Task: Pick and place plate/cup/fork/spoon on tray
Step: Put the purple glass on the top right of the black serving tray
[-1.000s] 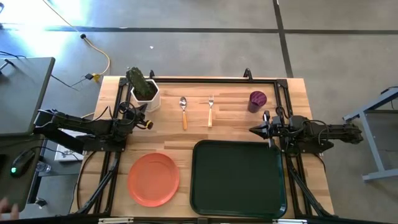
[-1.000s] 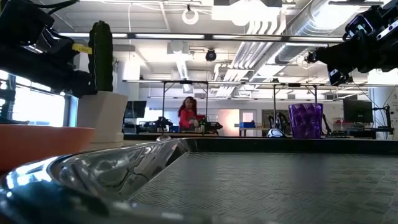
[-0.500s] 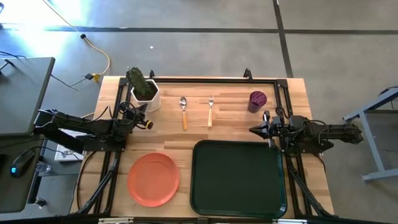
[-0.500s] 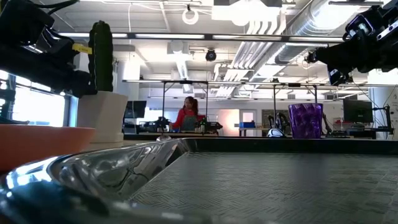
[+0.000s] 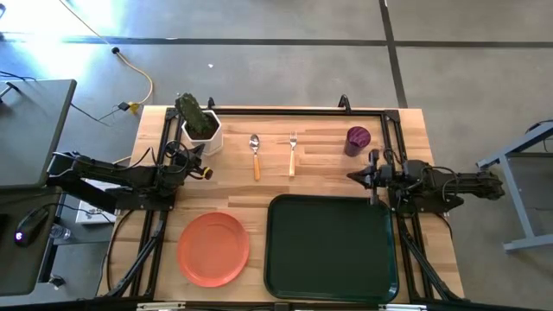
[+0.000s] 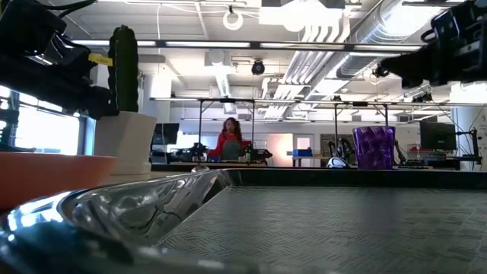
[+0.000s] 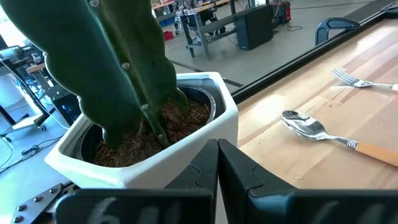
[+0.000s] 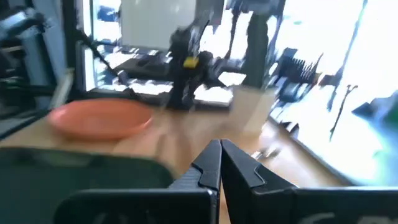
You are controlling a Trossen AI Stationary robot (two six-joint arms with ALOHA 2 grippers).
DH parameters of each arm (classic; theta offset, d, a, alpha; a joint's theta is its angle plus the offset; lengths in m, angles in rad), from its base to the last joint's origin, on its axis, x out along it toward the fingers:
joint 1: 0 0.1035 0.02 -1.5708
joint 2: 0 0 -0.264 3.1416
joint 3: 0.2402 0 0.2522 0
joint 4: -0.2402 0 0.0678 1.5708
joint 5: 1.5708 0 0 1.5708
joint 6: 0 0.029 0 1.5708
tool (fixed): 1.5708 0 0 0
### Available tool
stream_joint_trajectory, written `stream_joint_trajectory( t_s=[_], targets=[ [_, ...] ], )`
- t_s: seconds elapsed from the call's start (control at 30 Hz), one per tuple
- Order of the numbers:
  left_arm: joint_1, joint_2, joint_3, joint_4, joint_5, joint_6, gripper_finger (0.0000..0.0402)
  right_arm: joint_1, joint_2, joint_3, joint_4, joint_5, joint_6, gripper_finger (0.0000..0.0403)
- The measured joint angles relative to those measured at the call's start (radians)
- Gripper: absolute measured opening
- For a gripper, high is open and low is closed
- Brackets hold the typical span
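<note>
The orange plate (image 5: 213, 249) lies flat at the table's near left. The dark green tray (image 5: 332, 248) lies to its right. The purple cup (image 5: 358, 139) stands upright at the far right. The fork (image 5: 293, 153) and the spoon (image 5: 255, 154) lie side by side at the far middle, handles toward the near edge. My left gripper (image 5: 208, 172) is shut and empty, close to the white cactus pot (image 7: 143, 137). My right gripper (image 5: 352, 179) is shut and empty, above the tray's far right corner and on the near side of the cup.
The white pot with the green cactus (image 5: 200, 123) stands at the far left corner, just in front of my left gripper. Bare wood lies between the cutlery and the tray. A person in red (image 6: 228, 141) stands far off in the room behind the table.
My right gripper has risen a little above the tray's far right corner and stays shut. The plate, cup, fork, spoon and tray lie where they were.
</note>
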State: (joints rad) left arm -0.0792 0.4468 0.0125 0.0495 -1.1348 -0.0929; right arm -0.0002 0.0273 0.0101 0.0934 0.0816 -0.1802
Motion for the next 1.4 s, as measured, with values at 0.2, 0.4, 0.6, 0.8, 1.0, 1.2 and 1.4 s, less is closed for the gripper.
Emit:
stream_joint_trajectory(
  t_s=[0.2,0.4,0.6,0.8,1.0,1.2,1.4],
  targets=[
    [0.0,0.0,0.0,0.0,0.011,0.0,0.0001,0.0,0.0,0.0,0.19,0.004,0.045,0.0],
    [0.001,0.0,0.0,0.0,0.01,0.014,0.0001,-0.03,0.0,0.0,0.294,0.639,-0.224,0.0],
    [0.007,0.0,-0.001,0.18,0.009,0.033,0.0001,-0.082,0.0,0.033,0.356,0.934,-0.218,0.0],
    [0.008,0.0,-0.001,0.258,0.052,-0.146,0.0001,-0.111,0.04,0.157,0.133,0.66,-0.056,0.0],
    [0.058,-0.006,0.0,0.426,-0.029,-0.16,0.0001,-0.119,0.176,0.234,-0.049,0.527,0.158,0.0],
    [0.093,0.012,0.0,0.376,-0.024,-0.242,0.0,-0.125,0.303,0.406,-0.159,0.599,0.13,0.0003],
    [0.187,0.052,0.0,0.405,-0.043,-0.289,0.0001,-0.153,0.463,0.583,-0.4,0.644,0.239,0.0036]
  ],
)
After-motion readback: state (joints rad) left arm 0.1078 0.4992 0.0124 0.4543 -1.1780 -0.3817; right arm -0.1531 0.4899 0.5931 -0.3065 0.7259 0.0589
